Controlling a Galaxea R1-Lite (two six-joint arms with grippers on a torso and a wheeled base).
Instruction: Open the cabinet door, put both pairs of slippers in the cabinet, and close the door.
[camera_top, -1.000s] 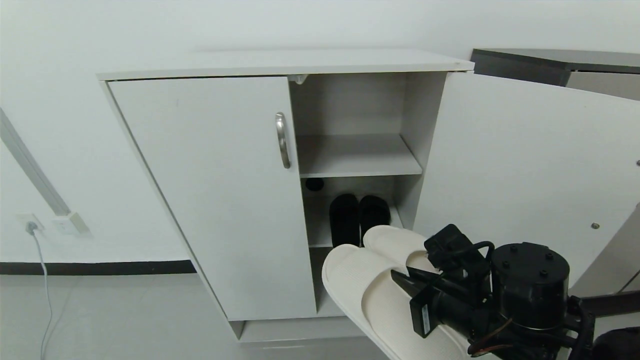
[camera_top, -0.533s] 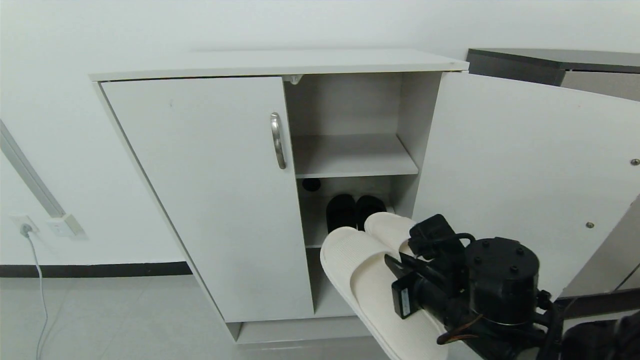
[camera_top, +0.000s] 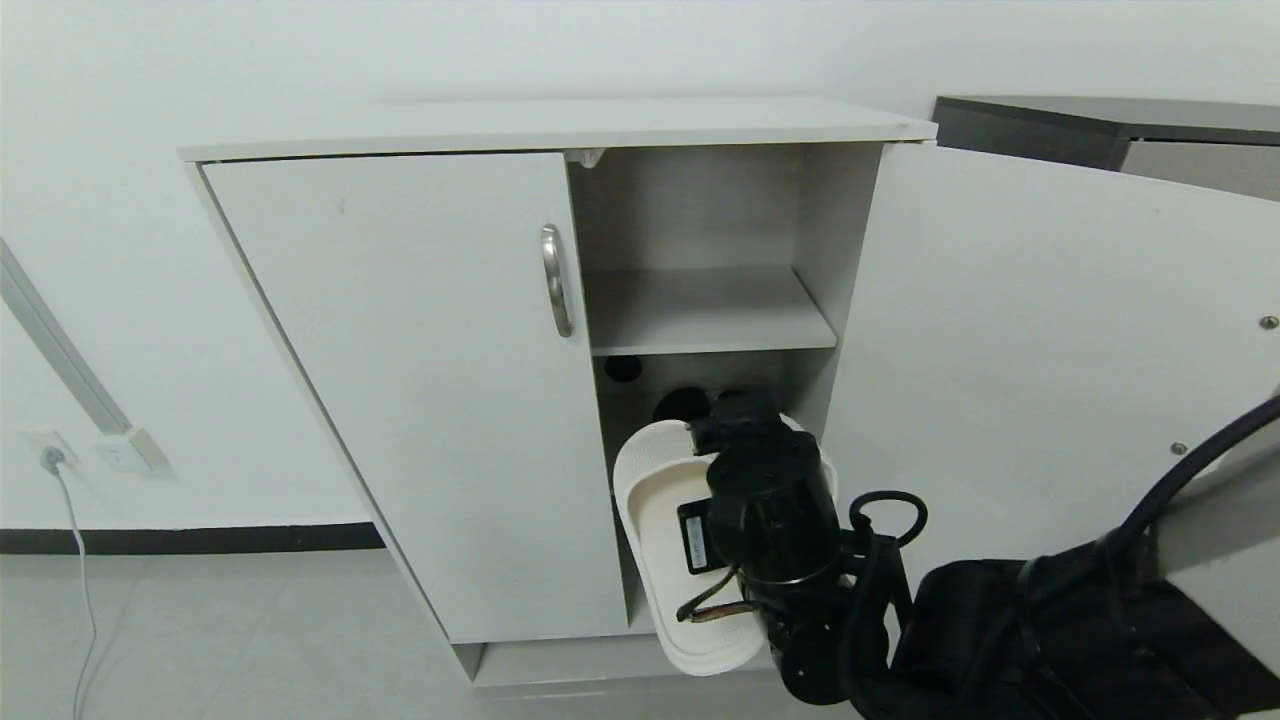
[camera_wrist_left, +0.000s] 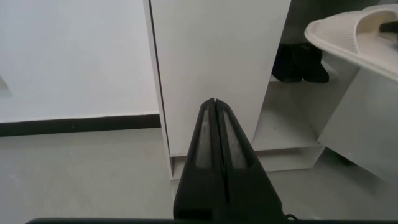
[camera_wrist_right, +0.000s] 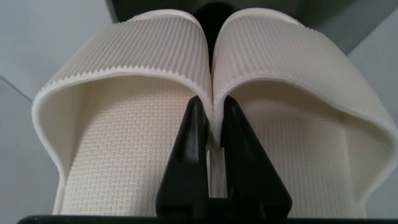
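The white cabinet (camera_top: 400, 380) has its left door closed and its right door (camera_top: 1030, 330) swung open. My right gripper (camera_wrist_right: 213, 106) is shut on the touching inner edges of the pair of white slippers (camera_wrist_right: 124, 93). It holds the white slippers (camera_top: 650, 500) in the cabinet's opening, in front of the middle shelf. A pair of black slippers (camera_wrist_left: 301, 62) sits on that shelf, mostly hidden behind the white pair in the head view. My left gripper (camera_wrist_left: 214, 106) is shut and empty, low over the floor in front of the closed door.
The upper shelf (camera_top: 700, 310) is bare. A metal handle (camera_top: 556, 280) runs down the closed door's edge. A wall socket with a cable (camera_top: 52, 455) is at the far left. A dark piece of furniture (camera_top: 1100, 125) stands behind the open door.
My right arm has moved forward and left, carrying the white slippers into the cabinet opening, where they now cover most of the black pair. The head camera shifted slightly.
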